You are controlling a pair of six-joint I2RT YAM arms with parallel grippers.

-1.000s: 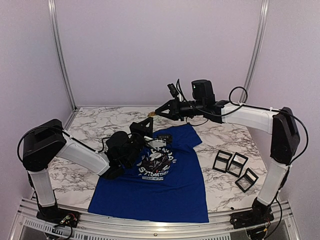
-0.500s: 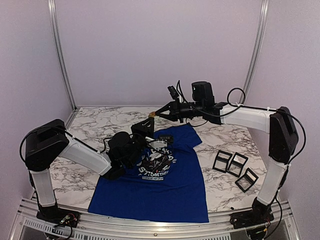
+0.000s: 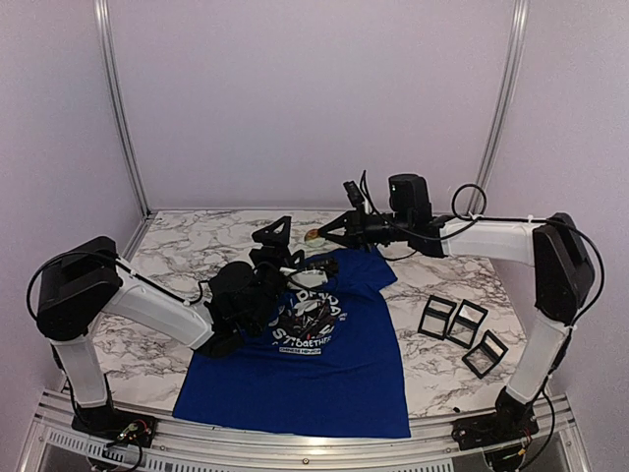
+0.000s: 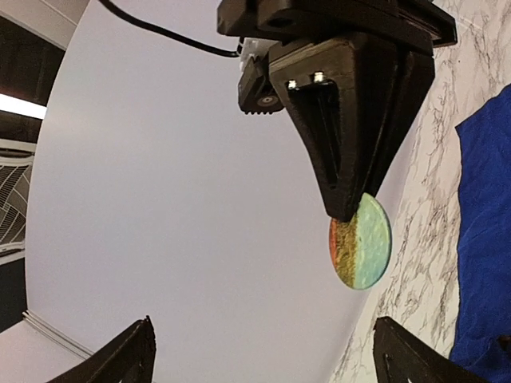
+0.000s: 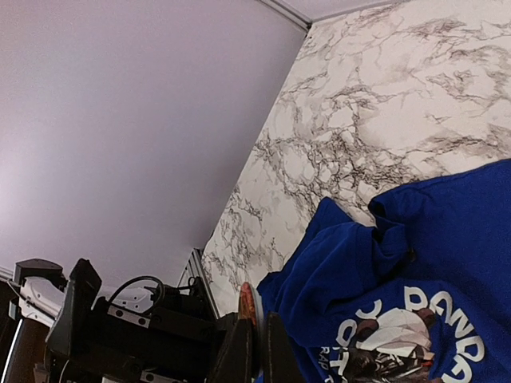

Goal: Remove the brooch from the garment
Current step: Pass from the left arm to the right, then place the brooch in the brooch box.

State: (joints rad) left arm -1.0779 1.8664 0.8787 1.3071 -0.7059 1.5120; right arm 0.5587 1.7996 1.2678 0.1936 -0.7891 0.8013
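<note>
The garment [image 3: 314, 364] is a royal-blue T-shirt with a panda print, spread on the marble table; it also shows in the left wrist view [image 4: 483, 239] and the right wrist view [image 5: 415, 255]. The brooch [image 3: 314, 235] is a round disc coloured orange, olive and teal [image 4: 361, 242]. It hangs in the air above the shirt's collar, clear of the cloth. My right gripper [image 3: 321, 236] is shut on its edge [image 5: 255, 339]; the brooch [image 5: 247, 303] sticks out past the fingertips. My left gripper [image 3: 285, 248] stands wide open close by, pointing sideways at the brooch [image 4: 262, 339] with nothing in it.
Three small black frames [image 3: 462, 329] stand on the table [image 3: 197, 236] to the right of the shirt. The left arm's black wrist [image 5: 120, 319] lies across from the right gripper. Plain walls enclose the back and sides.
My left gripper has opened wide and let go of the brooch. My right gripper has closed on the brooch and carried it slightly right and down.
</note>
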